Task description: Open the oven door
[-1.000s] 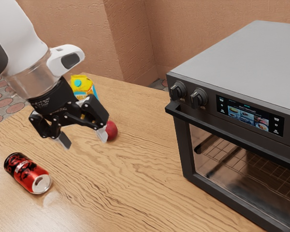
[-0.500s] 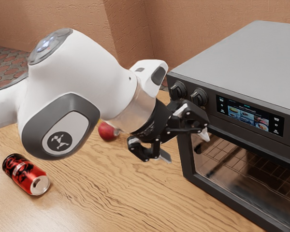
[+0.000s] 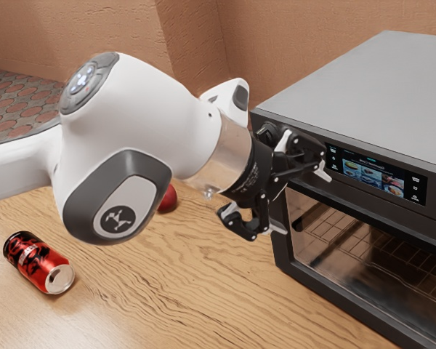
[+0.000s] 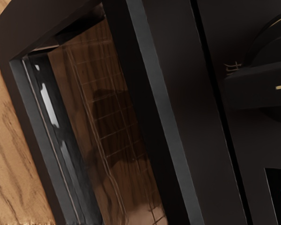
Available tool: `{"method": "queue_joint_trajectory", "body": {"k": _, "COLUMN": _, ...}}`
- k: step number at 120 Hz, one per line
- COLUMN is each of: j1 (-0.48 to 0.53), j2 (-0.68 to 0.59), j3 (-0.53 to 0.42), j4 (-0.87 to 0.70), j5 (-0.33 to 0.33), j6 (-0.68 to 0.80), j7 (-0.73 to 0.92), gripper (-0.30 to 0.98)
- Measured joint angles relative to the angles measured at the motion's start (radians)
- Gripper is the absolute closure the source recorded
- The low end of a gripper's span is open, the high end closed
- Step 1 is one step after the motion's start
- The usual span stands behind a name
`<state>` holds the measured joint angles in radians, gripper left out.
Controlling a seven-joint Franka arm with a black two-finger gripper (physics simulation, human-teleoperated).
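Note:
My gripper (image 3: 300, 201) is at the oven's front in the exterior view, open, its two fingertips apart by the near end of the door handle. The black handle bar (image 3: 381, 219) runs along the top of the oven door (image 3: 282, 236), which is shut; the hand hides the bar's near end. In the wrist view the handle (image 4: 166, 112) crosses close under the hand, between the door's glass (image 4: 114, 112) and a control knob (image 4: 257, 86). Whether a finger touches the bar cannot be told.
The oven's grey top (image 3: 363, 80) rises beside the hand, with a lit display (image 3: 374, 176) on its front. A red can (image 3: 40, 263) lies on the wooden table (image 3: 182, 291). A red apple (image 3: 168, 199) is partly behind the arm.
My arm has swung from above the table to the oven's front, toward the exterior view's right, and the hand has since moved slightly further that way. The oven door has not moved.

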<state>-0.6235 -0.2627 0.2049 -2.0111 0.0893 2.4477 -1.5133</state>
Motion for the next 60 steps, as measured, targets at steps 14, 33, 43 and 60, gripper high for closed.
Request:
{"method": "queue_joint_trajectory", "body": {"k": 14, "j1": 0.001, "j2": 0.029, "j3": -0.011, "j4": 0.001, "j5": 0.001, "j6": 0.020, "j7": -0.058, "gripper": 0.00}}
{"method": "queue_joint_trajectory", "body": {"k": 33, "j1": 0.012, "j2": 0.043, "j3": -0.014, "j4": 0.002, "j5": 0.002, "j6": 0.037, "j7": -0.119, "gripper": 0.00}}
{"method": "queue_joint_trajectory", "body": {"k": 43, "j1": 0.020, "j2": 0.050, "j3": -0.014, "j4": 0.001, "j5": -0.002, "j6": 0.045, "j7": -0.144, "gripper": 0.00}}
{"method": "queue_joint_trajectory", "body": {"k": 60, "j1": 0.028, "j2": 0.052, "j3": -0.015, "j4": -0.007, "j5": -0.025, "j6": 0.053, "j7": -0.181, "gripper": 0.00}}
